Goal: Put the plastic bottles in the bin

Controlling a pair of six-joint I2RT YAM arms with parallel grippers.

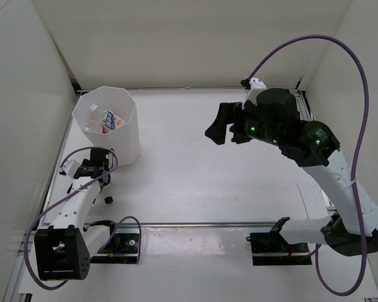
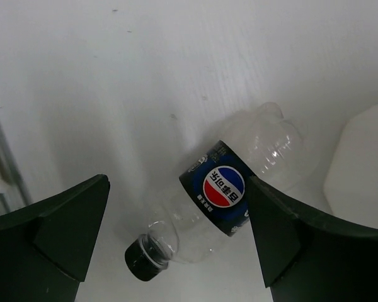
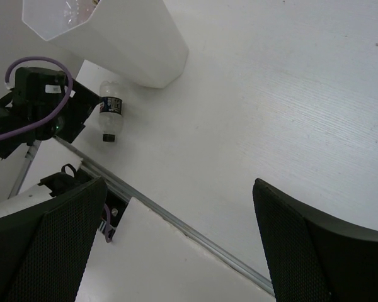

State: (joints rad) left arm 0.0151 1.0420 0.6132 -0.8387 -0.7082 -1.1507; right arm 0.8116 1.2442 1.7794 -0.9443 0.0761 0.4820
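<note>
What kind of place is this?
Probably a robot lab test cell: plain white walls enclose a white table, two arms are bolted at its near edge, with a bin and bottle.

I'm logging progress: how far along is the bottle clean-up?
Partly done: at least one blue-white-labelled bottle lies inside the bin; the count is unclear. In hand: the left gripper, open, straddles a dark-labelled bottle lying on the table beside the bin, not yet gripped. The right gripper is open and empty. Left: grasp that bottle and drop it in.

Glossy clear plastic bottle (image 2: 239,182), translucent bin (image 1: 113,135)
</note>
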